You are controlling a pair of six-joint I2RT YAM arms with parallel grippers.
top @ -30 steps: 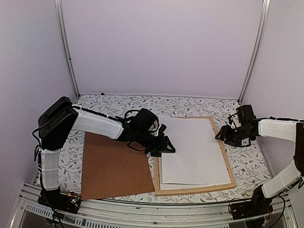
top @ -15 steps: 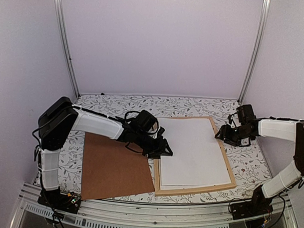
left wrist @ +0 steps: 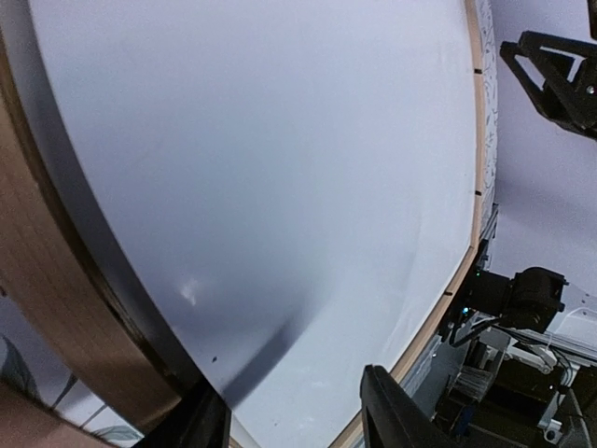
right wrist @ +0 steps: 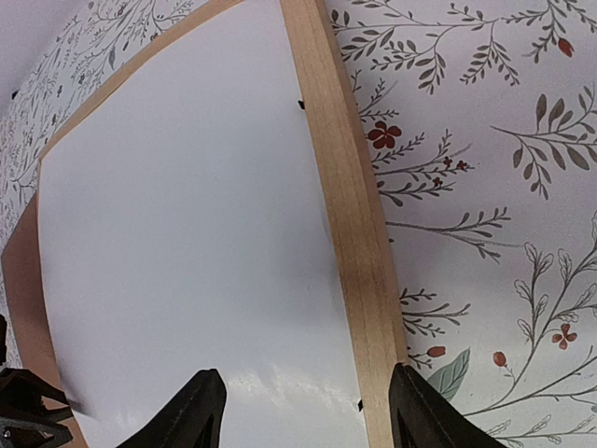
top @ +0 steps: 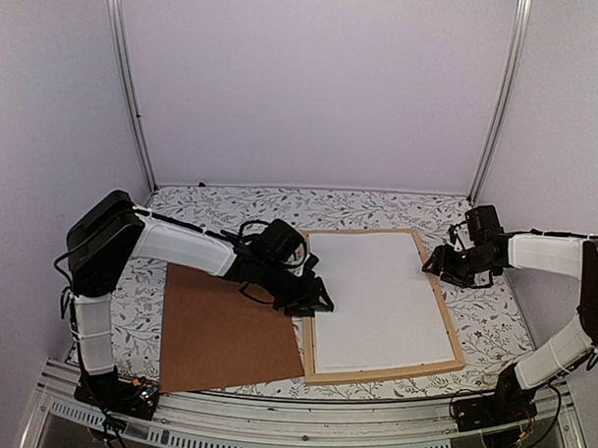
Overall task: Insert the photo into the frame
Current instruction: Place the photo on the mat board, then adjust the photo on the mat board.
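One large rectangular photo (top: 380,296) lies white back up inside the thin light-wood frame (right wrist: 353,233) on the floral-patterned table (top: 211,209), left jaws parted and empty at its left edge, right jaws parted and empty beside the frame's right bar.

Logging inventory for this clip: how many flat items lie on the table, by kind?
Photo, white back up: 1
Wooden frame: 1
Brown backing board: 1
Total: 3
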